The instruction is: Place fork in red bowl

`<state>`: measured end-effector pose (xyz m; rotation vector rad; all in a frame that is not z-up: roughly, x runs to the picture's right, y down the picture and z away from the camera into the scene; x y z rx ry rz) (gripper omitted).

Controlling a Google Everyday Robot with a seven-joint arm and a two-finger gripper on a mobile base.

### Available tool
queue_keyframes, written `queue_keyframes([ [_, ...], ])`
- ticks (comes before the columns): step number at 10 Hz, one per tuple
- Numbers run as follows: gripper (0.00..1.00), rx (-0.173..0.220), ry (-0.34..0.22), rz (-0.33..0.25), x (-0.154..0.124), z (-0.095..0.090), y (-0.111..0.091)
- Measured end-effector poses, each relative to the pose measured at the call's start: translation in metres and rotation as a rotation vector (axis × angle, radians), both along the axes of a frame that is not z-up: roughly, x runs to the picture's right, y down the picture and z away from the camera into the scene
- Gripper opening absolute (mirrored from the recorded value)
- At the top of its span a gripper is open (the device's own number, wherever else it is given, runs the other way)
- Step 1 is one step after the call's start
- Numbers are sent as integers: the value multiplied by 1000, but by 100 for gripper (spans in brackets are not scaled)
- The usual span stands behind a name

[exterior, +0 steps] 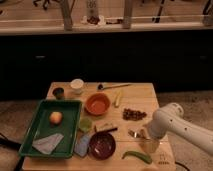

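Observation:
The slim silver fork (134,133) lies on the wooden table (145,95) at the front right, partly hidden by my arm. My gripper (148,143) hangs from the white arm that reaches in from the right, and sits right at the fork's right end, close to the table top. The orange-red bowl (97,104) stands empty in the middle of the table, well to the left of and behind the gripper.
A dark maroon bowl (102,145) and a green pepper (137,156) lie near the front edge. Brown bits (134,114), a yellow piece (118,98), a dark-headed utensil (114,87), two cups (77,85) and a green tray (30,137) with a fruit and a cloth are around.

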<state>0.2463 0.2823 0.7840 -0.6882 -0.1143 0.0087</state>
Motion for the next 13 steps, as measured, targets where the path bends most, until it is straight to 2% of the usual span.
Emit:
queue_keyframes([
  [3, 78, -4, -1, -2, -4, 7, 2],
  [4, 71, -5, -3, -6, -6, 8, 3],
  [9, 19, -15, -33, -37, -26, 13, 4],
  [11, 2, -21, -35, -39, -27, 11, 5],
  [13, 0, -21, -37, -41, -28, 11, 5],
])
